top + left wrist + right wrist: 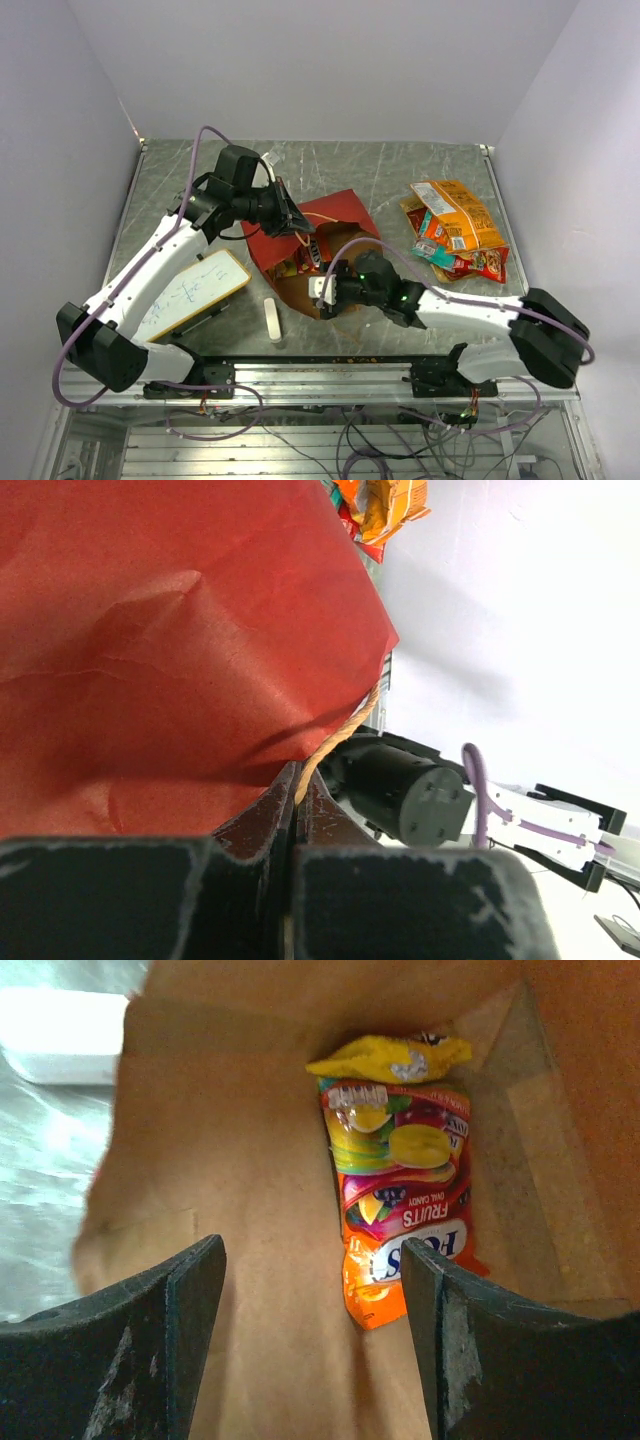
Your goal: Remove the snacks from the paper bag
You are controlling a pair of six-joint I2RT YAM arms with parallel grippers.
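The paper bag, red outside and brown inside, lies mid-table with its mouth toward the arms. My left gripper is shut on its tan handle; the left wrist view shows the handle pinched between the jaws below the red bag wall. My right gripper is open at the bag's mouth. In the right wrist view it is empty inside the brown interior, just short of an orange fruit-candy packet and a yellow packet behind it.
A pile of snack packets lies on the table at the right and shows at the top of the left wrist view. A white whiteboard and a white eraser bar lie near the left front. White walls enclose the table.
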